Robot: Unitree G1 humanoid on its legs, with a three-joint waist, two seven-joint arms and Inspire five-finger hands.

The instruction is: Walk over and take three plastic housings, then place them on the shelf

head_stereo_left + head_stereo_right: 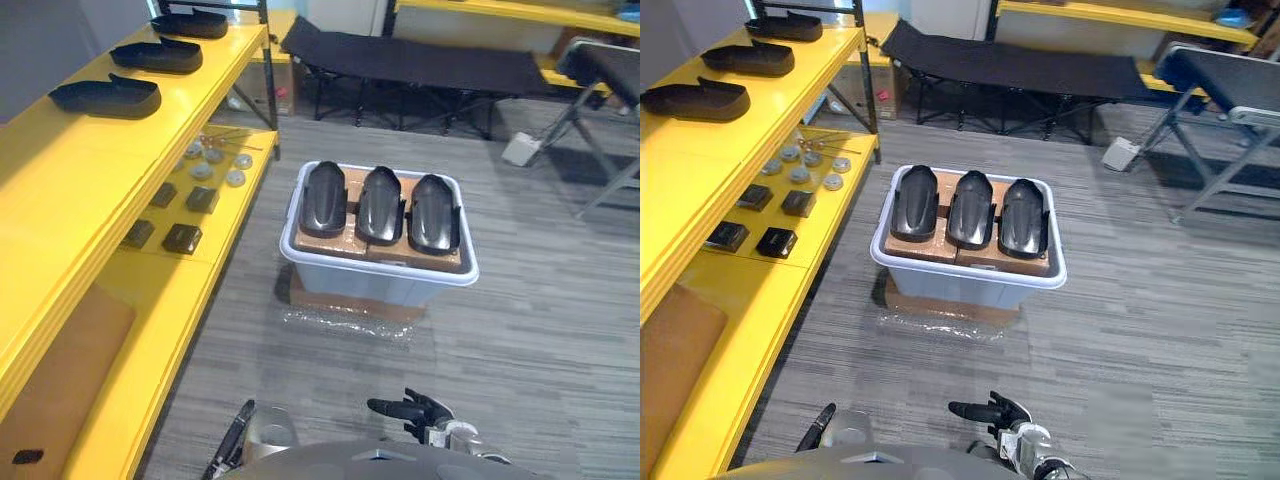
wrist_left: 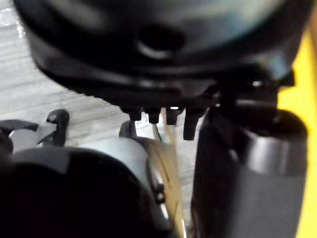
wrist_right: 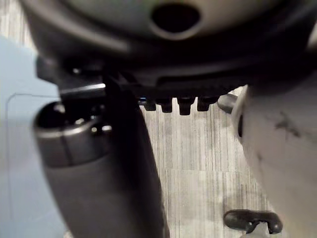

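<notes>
Three black plastic housings lie side by side on cardboard inside a pale bin on the grey floor ahead. Three more black housings rest in a row on the top board of the yellow shelf at my left. My right hand hangs low, well short of the bin, fingers straight and empty. My left hand is low beside the shelf; its fingers hold nothing.
The lower yellow shelf board carries small black boxes, round metal discs and a brown board. A black folding cot and a grey folding frame stand beyond the bin. A white box lies on the floor.
</notes>
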